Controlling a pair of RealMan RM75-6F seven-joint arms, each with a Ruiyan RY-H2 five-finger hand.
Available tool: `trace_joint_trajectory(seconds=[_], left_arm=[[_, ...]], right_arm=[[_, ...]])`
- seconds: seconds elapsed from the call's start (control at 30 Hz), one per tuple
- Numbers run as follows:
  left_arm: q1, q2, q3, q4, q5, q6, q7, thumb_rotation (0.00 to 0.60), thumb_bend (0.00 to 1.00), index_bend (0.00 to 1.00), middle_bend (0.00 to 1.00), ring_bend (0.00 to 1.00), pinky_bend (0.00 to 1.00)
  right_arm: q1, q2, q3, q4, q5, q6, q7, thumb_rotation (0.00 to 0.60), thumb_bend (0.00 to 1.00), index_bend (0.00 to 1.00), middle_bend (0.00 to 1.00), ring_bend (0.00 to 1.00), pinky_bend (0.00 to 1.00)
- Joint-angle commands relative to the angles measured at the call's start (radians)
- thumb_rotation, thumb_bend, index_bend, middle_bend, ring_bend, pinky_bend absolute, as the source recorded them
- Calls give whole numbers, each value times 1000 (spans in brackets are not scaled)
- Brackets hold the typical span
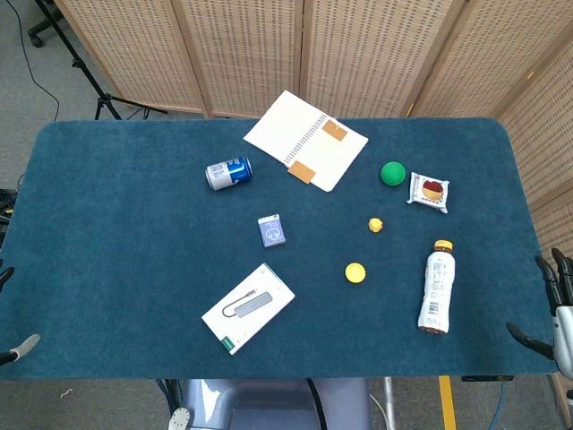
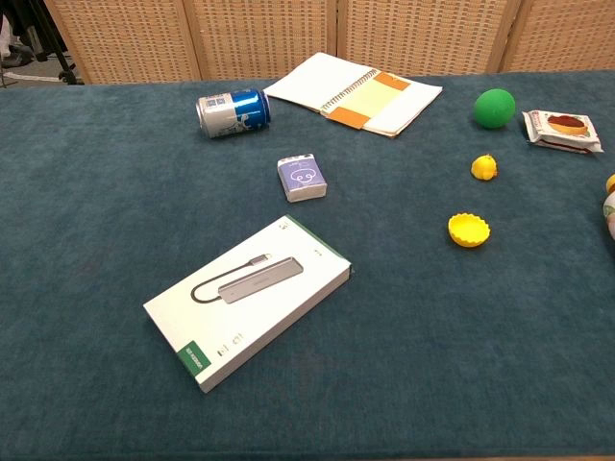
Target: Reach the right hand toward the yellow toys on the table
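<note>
Right hand off the table's right edge near the front corner, fingers spread apart, holding nothing. Left hand barely in view past the front-left corner; open, holding nothing.

Two yellow toys right of the table's middle, well apart from the right hand: a small rounded one further back, a flat cup-like one nearer the front edge. Reach not yet begun, by the look of it.

Main risk: white drink bottle lying between the right edge and the toys, directly on the likely path. Low sweep inward probably enough to knock or roll it into the nearer toy. Both toys light and small; likely to skid on the blue cloth if brushed. Snack packet and green ball toward the back right, ball apt to roll if the arm swings wide.
</note>
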Motion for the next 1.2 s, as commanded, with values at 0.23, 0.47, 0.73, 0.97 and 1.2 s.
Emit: trace_joint_trajectory(seconds=[0.23, 0.47, 0.73, 0.97, 1.2], left_arm=[[-4, 7, -4, -5, -18, -15, -3, 600, 0, 0, 0, 0, 0], [-27, -2, -23, -5, -40, -47, 15, 600, 0, 0, 0, 0, 0], [-42, -44, -55, 34, -51, -33, 13, 600, 0, 0, 0, 0, 0], [-46, -51, -75, 45, -90, -40, -1, 600, 0, 0, 0, 0, 0], [-52, -57, -80, 41, -114, -62, 22, 600, 0, 0, 0, 0, 0]], right_arm=[[27, -19, 12, 34, 5, -30, 32, 600, 0, 0, 0, 0, 0], [180, -25, 87, 73, 10, -189, 154, 600, 0, 19, 0, 0, 0], [440, -108, 181, 146, 84, -472, 91, 600, 105, 260, 0, 0, 0], [610, -263, 204, 262, 211, -661, -56, 600, 105, 289, 0, 0, 0], [717, -421, 199, 474, 331, -773, -125, 600, 131, 343, 0, 0, 0]])
